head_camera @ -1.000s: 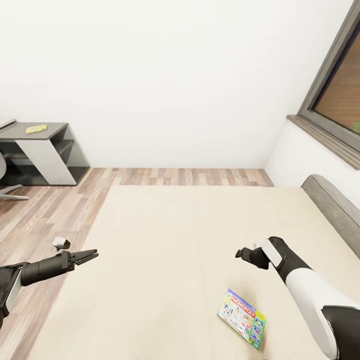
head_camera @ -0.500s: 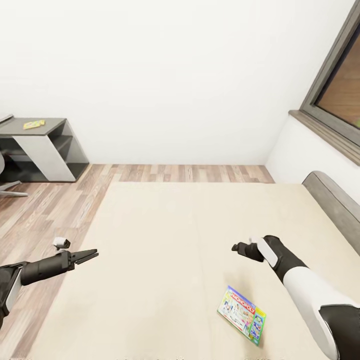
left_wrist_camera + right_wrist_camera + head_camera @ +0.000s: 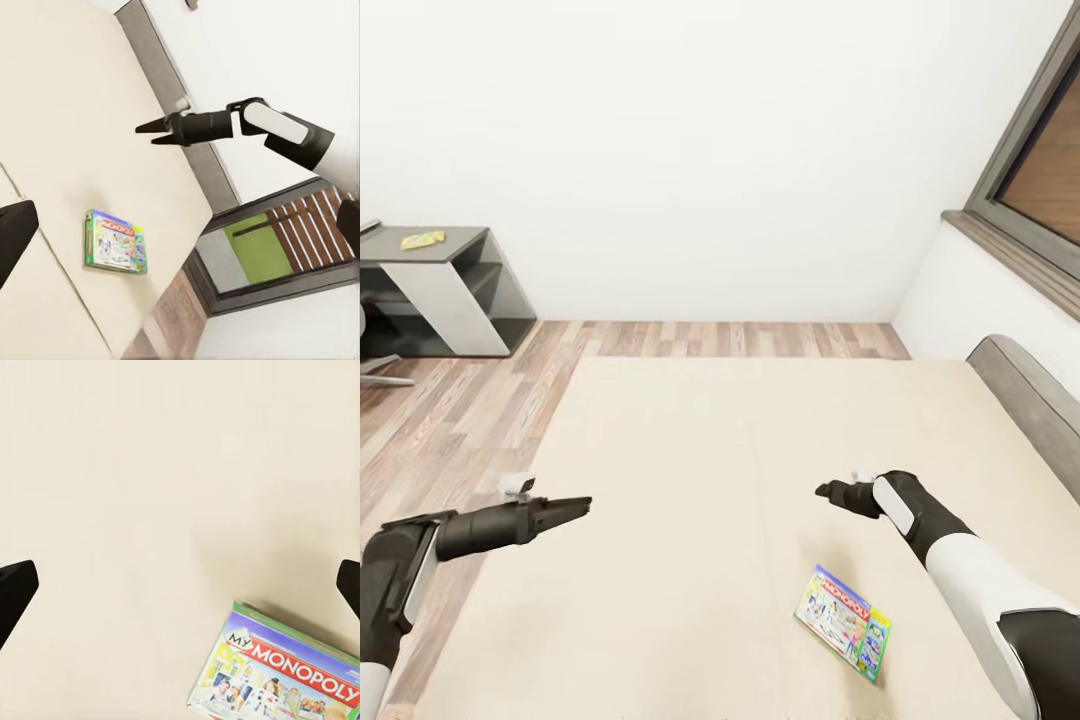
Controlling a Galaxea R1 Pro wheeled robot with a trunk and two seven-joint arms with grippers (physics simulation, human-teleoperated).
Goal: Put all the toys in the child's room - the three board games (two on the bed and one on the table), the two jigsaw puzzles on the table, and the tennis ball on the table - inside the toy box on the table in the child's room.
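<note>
The right gripper (image 3: 828,492) hangs over the cream bed (image 3: 690,450) with nothing in it; in its own wrist view the two dark fingertips (image 3: 15,592) stand far apart at the picture's edges, so the jaws are wide. From the left wrist view the same gripper (image 3: 150,132) shows as a spread dark fork above the mattress.

One board game (image 3: 844,624) — a pale green "My Monopoly" box — lies flat on the bed, nearer the robot than the right gripper and a little to its right, apart from it and untouched. It shows again in the right wrist view (image 3: 289,671) and in the left wrist view (image 3: 114,241).

The left gripper (image 3: 582,503) points to the right over the bed's left edge, empty; in the head view its fingers look close together, and whether they are fully shut I cannot tell.

Count: one game box on the bed, and one small yellow-green flat thing (image 3: 422,239) on the table (image 3: 455,262) far to the left — too small to name.
</note>
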